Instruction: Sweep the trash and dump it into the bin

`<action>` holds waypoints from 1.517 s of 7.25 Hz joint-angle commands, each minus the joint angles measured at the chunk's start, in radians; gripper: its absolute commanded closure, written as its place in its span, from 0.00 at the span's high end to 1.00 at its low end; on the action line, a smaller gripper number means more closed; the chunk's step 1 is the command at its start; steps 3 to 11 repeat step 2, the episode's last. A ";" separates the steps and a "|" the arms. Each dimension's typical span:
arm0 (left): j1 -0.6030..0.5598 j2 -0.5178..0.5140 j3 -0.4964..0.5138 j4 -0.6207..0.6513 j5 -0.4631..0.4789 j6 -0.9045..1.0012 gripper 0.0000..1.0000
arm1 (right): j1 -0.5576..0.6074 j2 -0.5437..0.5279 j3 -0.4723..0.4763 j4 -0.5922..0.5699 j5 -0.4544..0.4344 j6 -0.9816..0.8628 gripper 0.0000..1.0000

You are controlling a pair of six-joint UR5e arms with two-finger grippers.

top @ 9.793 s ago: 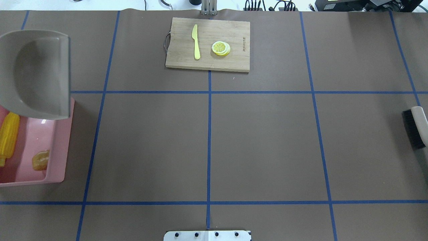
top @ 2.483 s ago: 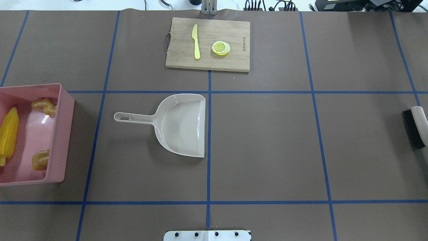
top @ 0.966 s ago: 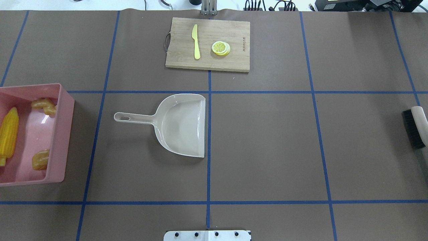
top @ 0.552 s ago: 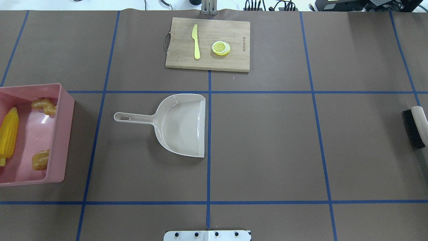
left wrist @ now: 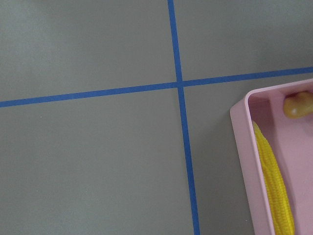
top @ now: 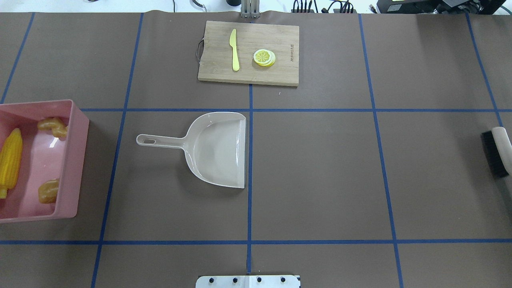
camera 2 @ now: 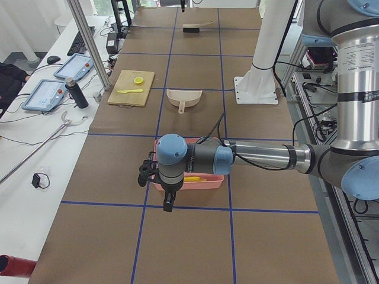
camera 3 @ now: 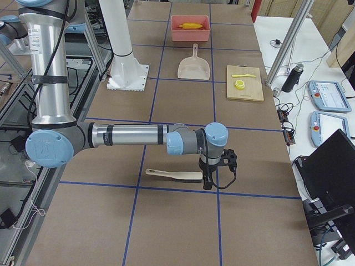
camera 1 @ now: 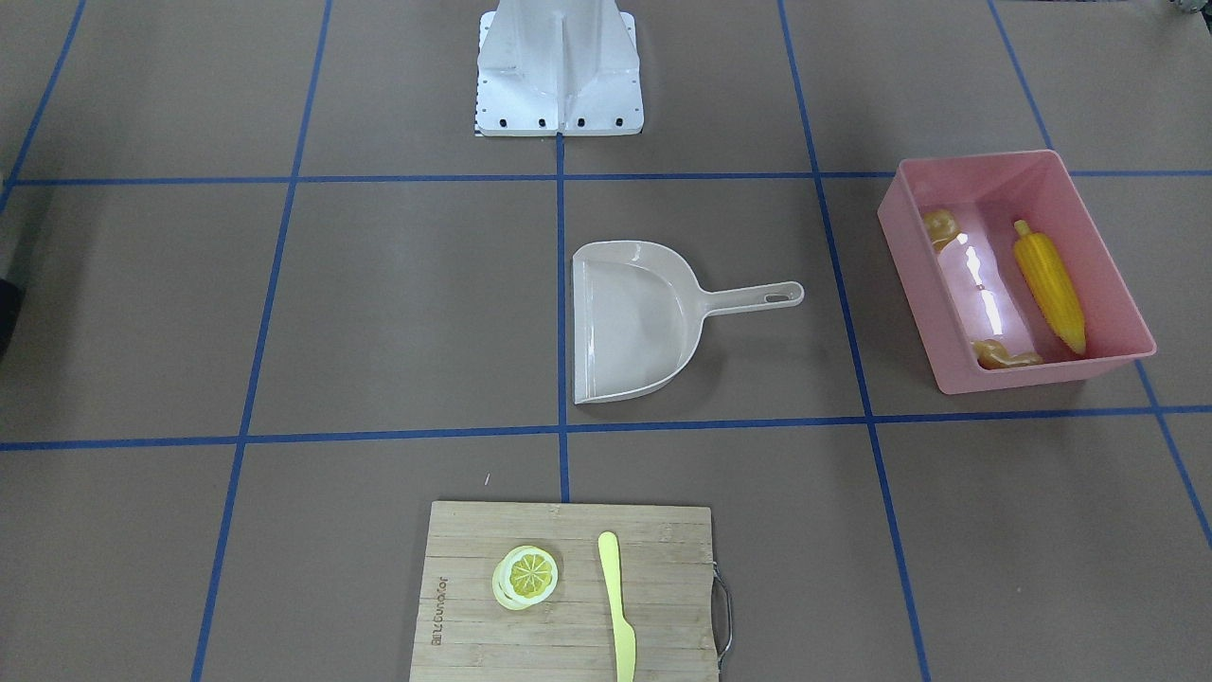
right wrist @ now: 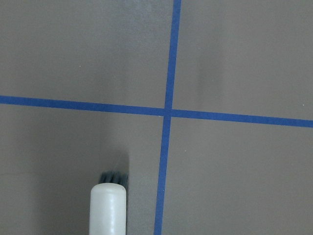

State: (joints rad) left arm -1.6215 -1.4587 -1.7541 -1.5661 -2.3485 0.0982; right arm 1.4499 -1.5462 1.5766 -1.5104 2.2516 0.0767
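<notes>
The pink bin [top: 74, 168] stands at the table's left edge and also shows in the front-facing view [camera 1: 985, 161]. Inside it lie the yellow corn cob [top: 10, 162], the knobbly ginger root [top: 53, 126] and the tan-brown potato [top: 48, 191]. The left wrist view shows the bin's corner [left wrist: 243, 142] with the corn [left wrist: 274, 186]. My left gripper [camera 2: 168, 204] hangs just beyond the bin's outer side. My right gripper [camera 3: 208, 180] hangs beside the brush [camera 3: 175, 175]. Both grippers show only in the side views, and both are open.
The beige dustpan [top: 216, 150] lies flat at the table's middle, handle toward the bin. The brush [top: 496, 154] lies at the right edge. A wooden cutting board [top: 248, 52] at the far side carries a pale yellow knife [top: 234, 50] and a lemon slice [top: 264, 57].
The dustpan, earlier tilted above the bin, now lies on the table's middle. Over the last second nothing has visibly moved.
</notes>
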 commanded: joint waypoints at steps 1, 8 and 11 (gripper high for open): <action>0.000 0.000 -0.001 0.000 0.000 0.000 0.98 | 0.000 0.000 -0.001 -0.001 0.000 0.000 1.00; 0.000 0.000 -0.002 -0.002 0.002 0.000 0.98 | -0.003 0.000 -0.001 -0.001 0.000 0.000 1.00; 0.000 0.000 -0.002 -0.002 0.002 0.000 0.98 | -0.003 0.000 -0.001 -0.001 0.000 0.000 1.00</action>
